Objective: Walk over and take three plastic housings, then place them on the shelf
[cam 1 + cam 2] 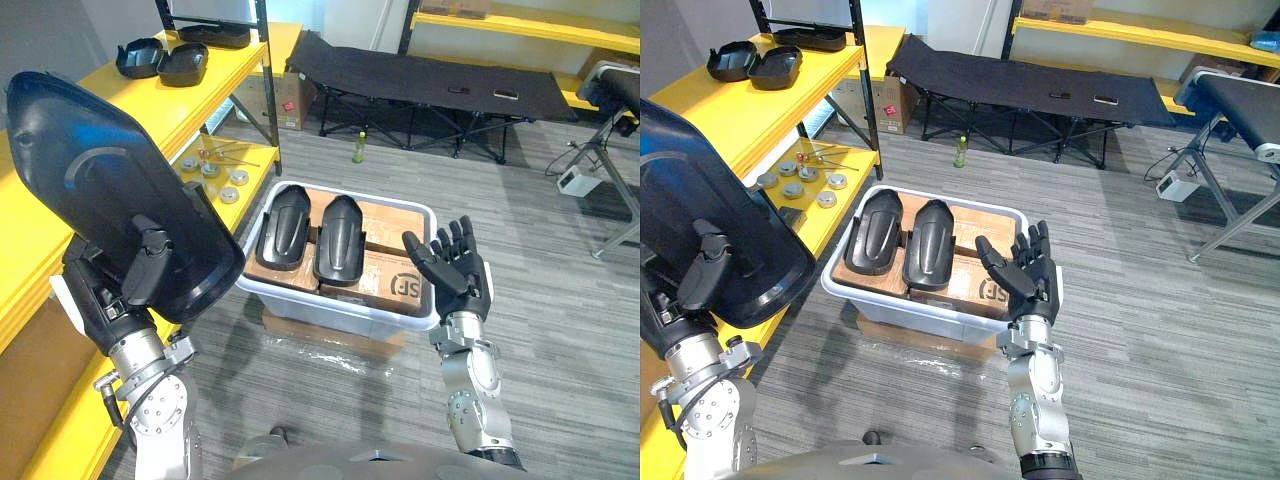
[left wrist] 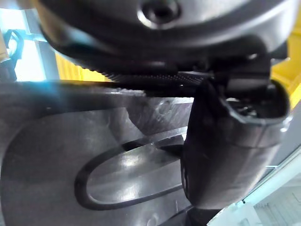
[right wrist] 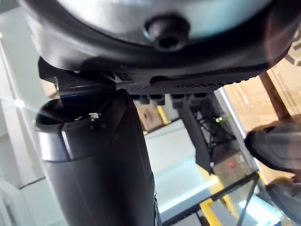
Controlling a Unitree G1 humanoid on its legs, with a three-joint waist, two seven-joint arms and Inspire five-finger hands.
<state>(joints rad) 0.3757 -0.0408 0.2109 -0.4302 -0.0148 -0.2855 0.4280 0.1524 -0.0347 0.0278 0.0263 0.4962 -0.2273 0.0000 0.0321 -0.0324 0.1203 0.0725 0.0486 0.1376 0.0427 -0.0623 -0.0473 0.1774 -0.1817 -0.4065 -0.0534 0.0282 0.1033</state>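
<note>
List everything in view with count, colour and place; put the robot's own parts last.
yellow shelf: one, yellow, on the robot's left
bin: one, white, in front of the robot
cardboard boxes: several, brown, inside the bin
held housing: one, black, raised beside the yellow shelf
loose housings: two, black, side by side on the cardboard boxes
shelved housings: three, black, top level of the yellow shelf
metal discs: several, silver, lower shelf level
cot: one, black, far across the floor
bottle: one, green, on the floor by the cot
left hand: dark, gripping the held housing
right hand: dark, open, at the bin's edge
</note>
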